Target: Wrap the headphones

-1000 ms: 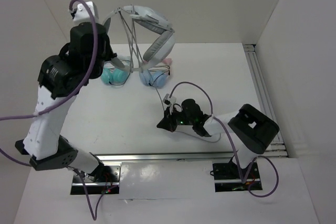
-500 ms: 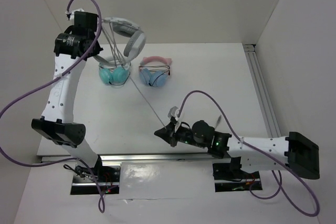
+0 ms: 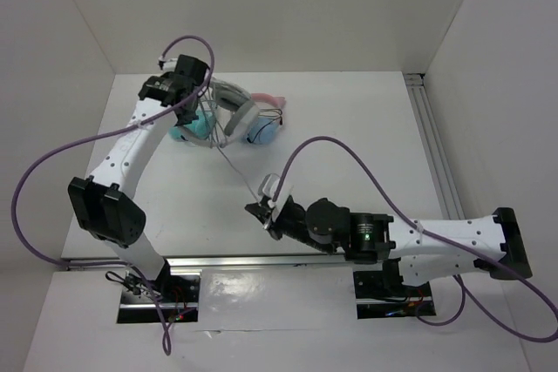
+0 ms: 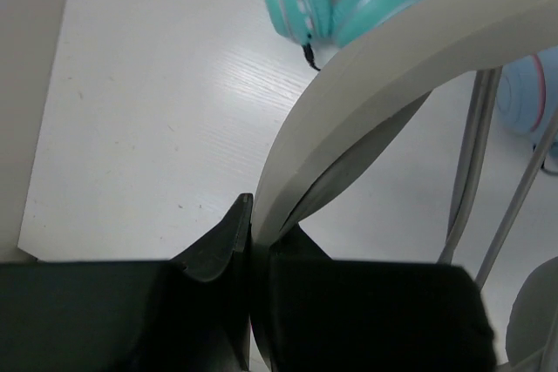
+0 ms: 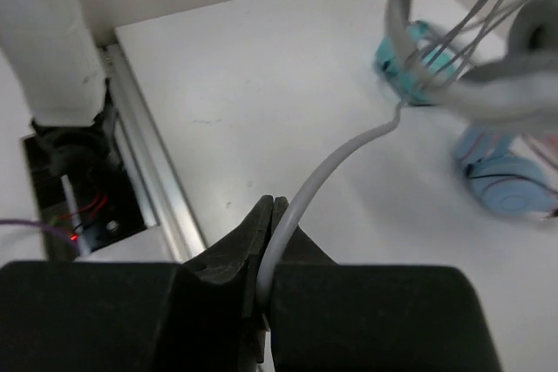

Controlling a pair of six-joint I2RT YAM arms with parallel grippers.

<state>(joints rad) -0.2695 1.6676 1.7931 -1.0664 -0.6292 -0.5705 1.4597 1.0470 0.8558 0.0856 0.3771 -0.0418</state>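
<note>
Quickly, we judge the headphones [image 3: 237,113] light with a stiff band [image 4: 384,50], best held there, where the left gripper [image 4: 251,226] pinches it, up above the teal pair [image 4: 349,2], while the right gripper [image 5: 268,215] pinches the limp, thin, slippery-looking cable [image 5: 336,163].

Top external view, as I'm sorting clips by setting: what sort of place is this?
Probably a robot test cell in a lab: a white table boxed in by bare white walls, left arm and right arm mounted by a metal rail at its near edge, and headphones being handled.
</note>
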